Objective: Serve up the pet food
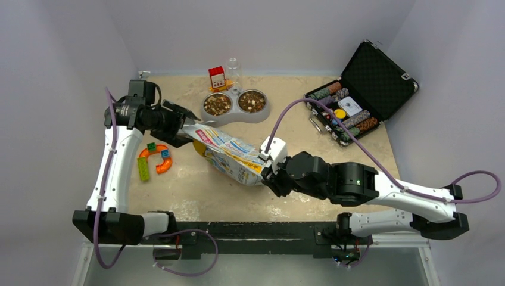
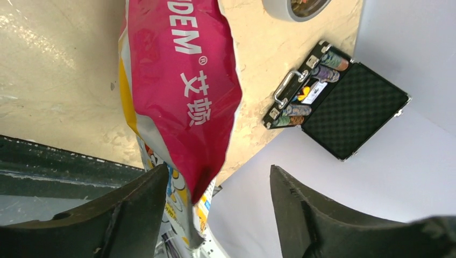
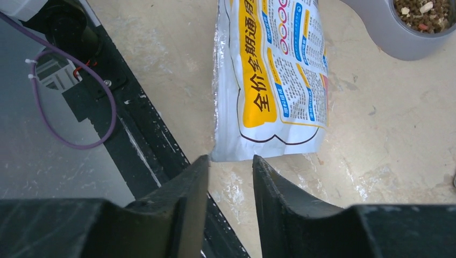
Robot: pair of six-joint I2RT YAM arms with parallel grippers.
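Note:
The pet food (image 1: 217,105) is brown kibble filling both cups of the grey double bowl (image 1: 235,114) at the back of the table. Kibble (image 3: 425,9) also shows in the right wrist view. The printed food bag (image 1: 229,154) is raised at a slant between the arms. My left gripper (image 1: 184,128) is at the bag's upper end. In its wrist view the left gripper (image 2: 218,172) is wide open, with the bag's pink end (image 2: 185,80) hanging by the left finger, unclamped. My right gripper (image 3: 230,158) stands open just short of the bag's bottom edge (image 3: 269,150).
An open black case of poker chips (image 1: 357,95) sits at the back right. An orange ring toy with coloured bricks (image 1: 155,159) lies on the left. A small red box (image 1: 217,77) and a clear cup (image 1: 233,70) stand behind the bowl. A black rail (image 1: 256,229) runs along the near edge.

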